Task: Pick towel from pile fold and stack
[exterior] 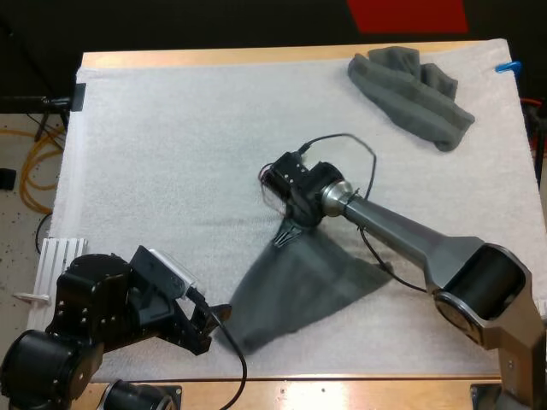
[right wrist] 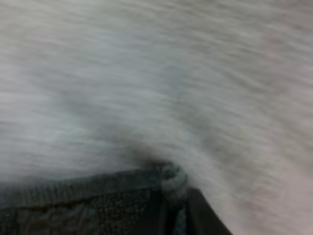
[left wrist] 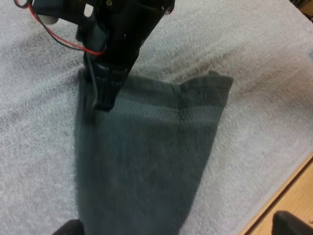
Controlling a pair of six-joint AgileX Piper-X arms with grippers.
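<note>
A dark grey-green towel (exterior: pixel 299 290) lies partly spread on the white mat (exterior: pixel 171 171), drawn up to a point at its far corner. My right gripper (exterior: pixel 286 237) is shut on that corner, and the bunched hem (right wrist: pixel 171 183) sits between its fingers (right wrist: pixel 203 218). My left gripper (exterior: pixel 215 320) stands open at the towel's near left corner, fingers wide apart and empty, well above the mat. In the left wrist view the right gripper (left wrist: pixel 100 95) pinches the towel's far corner. A crumpled towel (exterior: pixel 414 94) lies at the mat's far right.
The table's wooden front edge (exterior: pixel 342 389) runs just below the towel and also shows as the wood strip (left wrist: pixel 283 191) beside it. Bare mat stretches across the far left and middle.
</note>
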